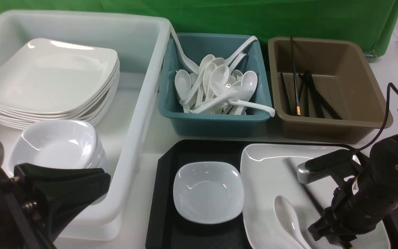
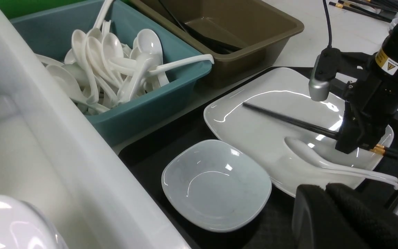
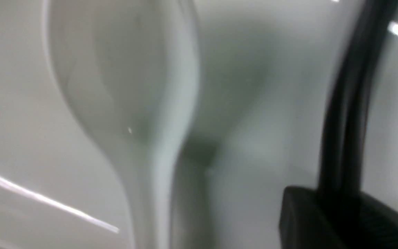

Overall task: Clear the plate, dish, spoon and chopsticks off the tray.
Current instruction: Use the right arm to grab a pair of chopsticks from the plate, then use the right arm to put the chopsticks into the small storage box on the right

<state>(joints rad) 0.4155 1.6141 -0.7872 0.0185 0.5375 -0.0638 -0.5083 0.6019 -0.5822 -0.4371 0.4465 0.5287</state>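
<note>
Right claw [image 1: 330, 235] down on the chopsticks [image 1: 311, 197]; all four items on the tray [image 1: 164, 193].

Front view: the tray holds one dish [image 1: 208, 192] on its left and one plate [image 1: 268, 173] on its right. One spoon [image 1: 288, 218] and one pair of chopsticks lie on the plate. The right claw sits low over the chopsticks' near end, presumably to take them first, for the brown bin [image 1: 323, 128]. The left claw [image 1: 95, 183], clenched and empty, waits above the white tub [image 1: 143, 103]. Left wrist view: the chopsticks pass between the right claw's jaws and lie flat on the plate, gold band [image 2: 378, 149] poking out beyond. Right wrist view: blurred; the chopsticks sit between two black pads [image 3: 323, 218]. Cannot tell whether the grip is made.
</note>
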